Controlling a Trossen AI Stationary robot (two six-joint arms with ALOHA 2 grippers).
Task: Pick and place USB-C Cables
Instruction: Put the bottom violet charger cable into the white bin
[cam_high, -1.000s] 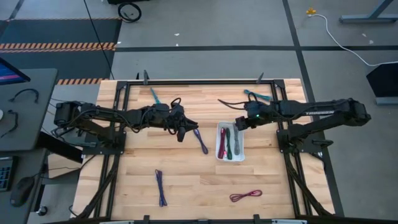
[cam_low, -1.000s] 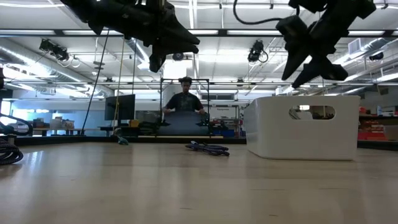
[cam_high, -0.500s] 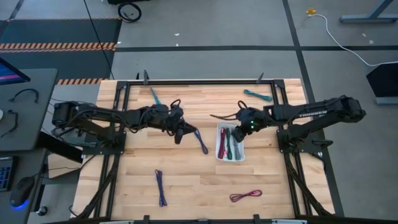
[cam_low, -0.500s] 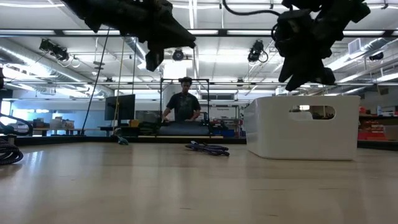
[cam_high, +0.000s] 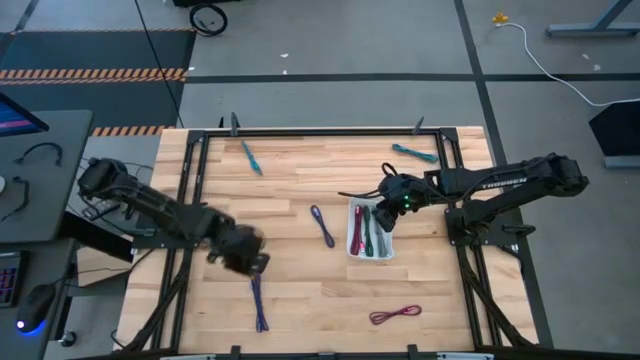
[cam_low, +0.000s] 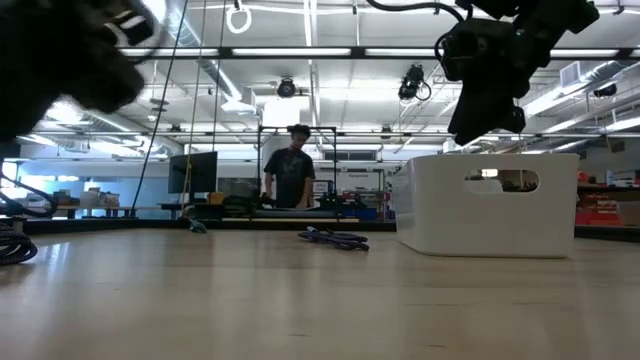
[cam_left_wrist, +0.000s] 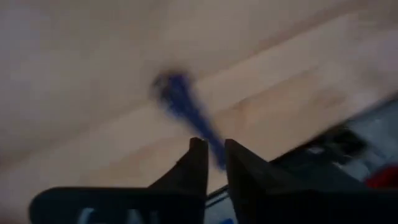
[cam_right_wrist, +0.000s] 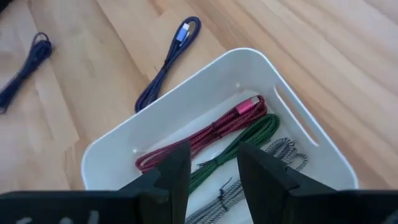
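My left gripper (cam_high: 250, 265) hovers low over the near-left part of the table, shut and empty. A purple cable (cam_high: 259, 302) lies flat just nearer than it and shows blurred in the left wrist view (cam_left_wrist: 183, 106). My right gripper (cam_high: 384, 207) hangs open and empty over the far end of the white tray (cam_high: 350, 240), its fingers pointing down (cam_right_wrist: 213, 165). In the tray lie a maroon (cam_right_wrist: 205, 140), a green (cam_right_wrist: 242, 146) and a grey cable (cam_right_wrist: 280, 155). A second purple cable (cam_high: 322, 226) lies left of the tray.
Two teal cables (cam_high: 250, 157) (cam_high: 413, 152) lie near the far edge and a maroon cable (cam_high: 395, 315) near the front right. Dark frame rails run along the table's left, right and far sides. A person (cam_low: 290, 175) stands beyond the far edge.
My left gripper has swept fast from the far middle of the table toward the near-left, down to the purple cable near the front. My right gripper has tipped to point more steeply down over the tray's far end.
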